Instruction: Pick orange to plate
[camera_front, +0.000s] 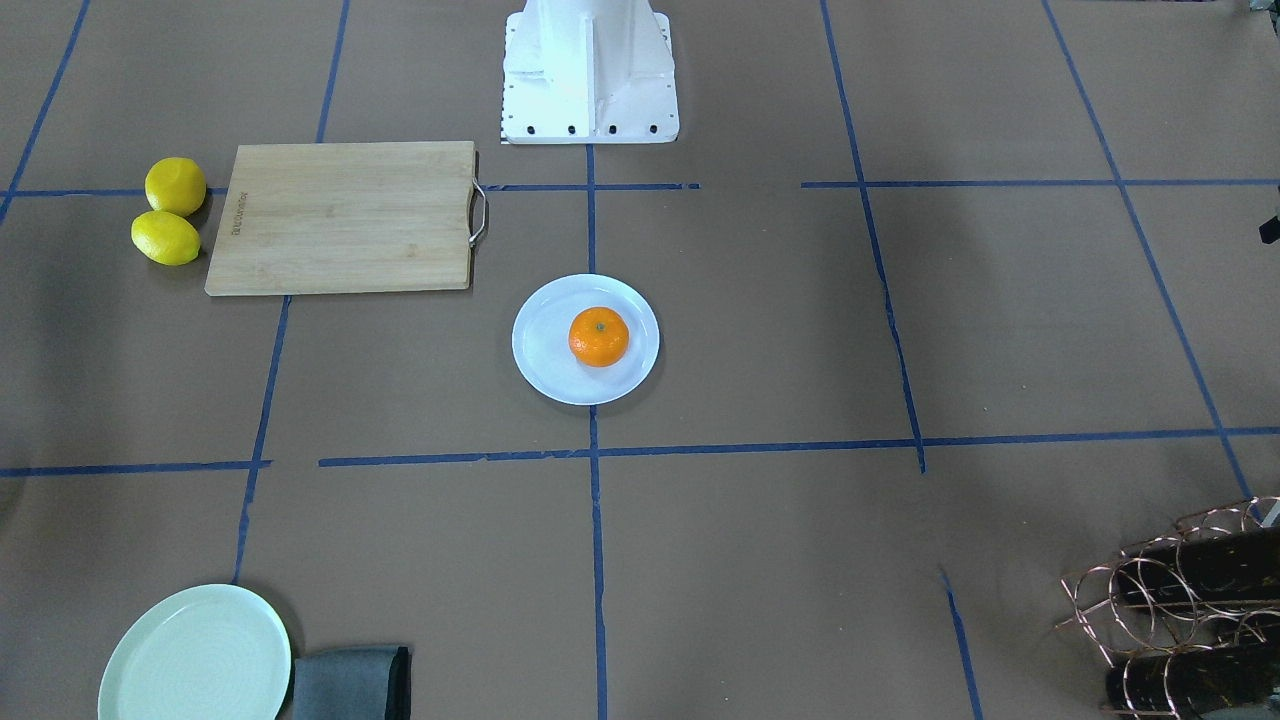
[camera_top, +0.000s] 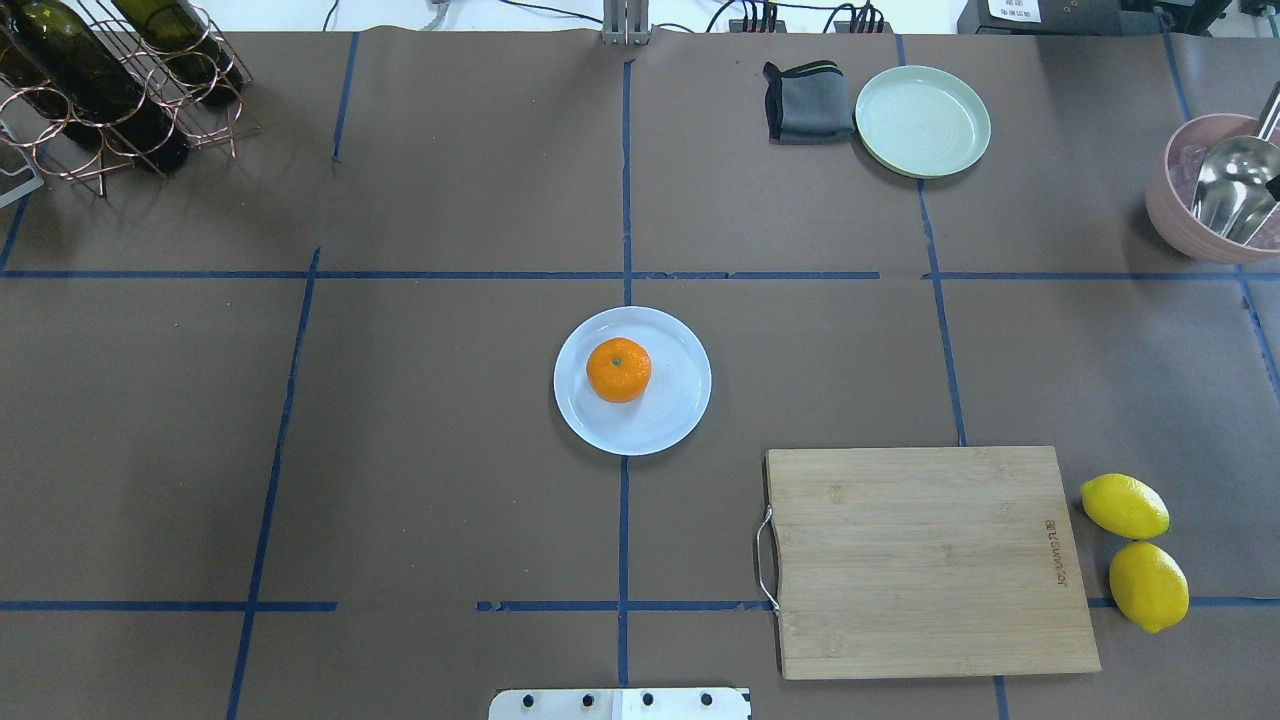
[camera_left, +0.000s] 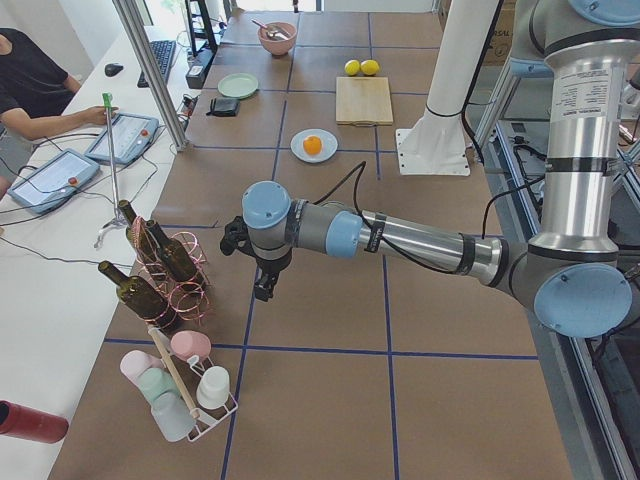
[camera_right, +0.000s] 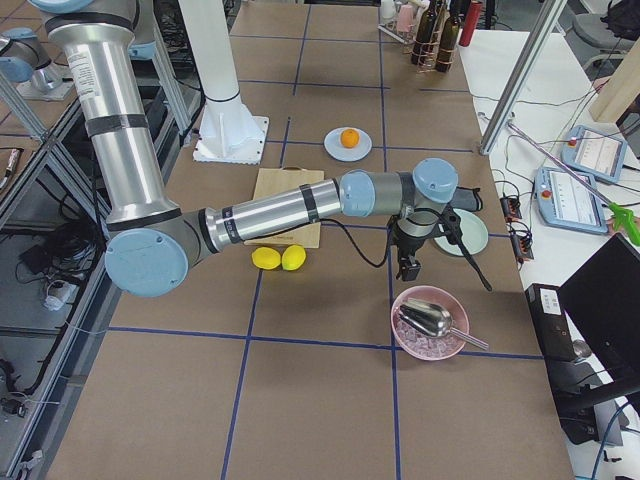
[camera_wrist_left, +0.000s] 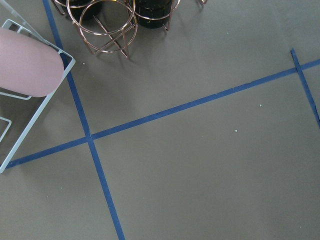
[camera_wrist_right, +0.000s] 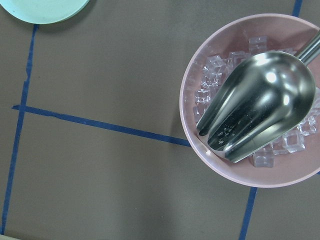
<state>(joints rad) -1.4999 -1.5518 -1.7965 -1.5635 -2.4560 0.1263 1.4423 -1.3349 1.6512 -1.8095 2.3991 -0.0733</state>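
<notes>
The orange (camera_top: 618, 370) rests on the pale blue-white plate (camera_top: 675, 400) in the middle of the table, slightly off its centre; the front view shows the same orange (camera_front: 599, 336) and plate (camera_front: 545, 350). Neither arm is near them. My left gripper (camera_left: 262, 285) hangs over bare table beside the wine rack, far from the plate, and I cannot tell whether it is open or shut. My right gripper (camera_right: 408, 268) hovers at the other end, between the mint plate and the pink bowl; its state cannot be told either. No fingers show in the wrist views.
A wooden cutting board (camera_top: 930, 560) lies beside two lemons (camera_top: 1124, 505). A mint-green plate (camera_top: 922, 120) and grey cloth (camera_top: 805, 100) sit at the far side. A pink bowl (camera_wrist_right: 200, 150) holds ice and a metal scoop (camera_wrist_right: 255, 115). A wine rack (camera_top: 110, 90) stands far left.
</notes>
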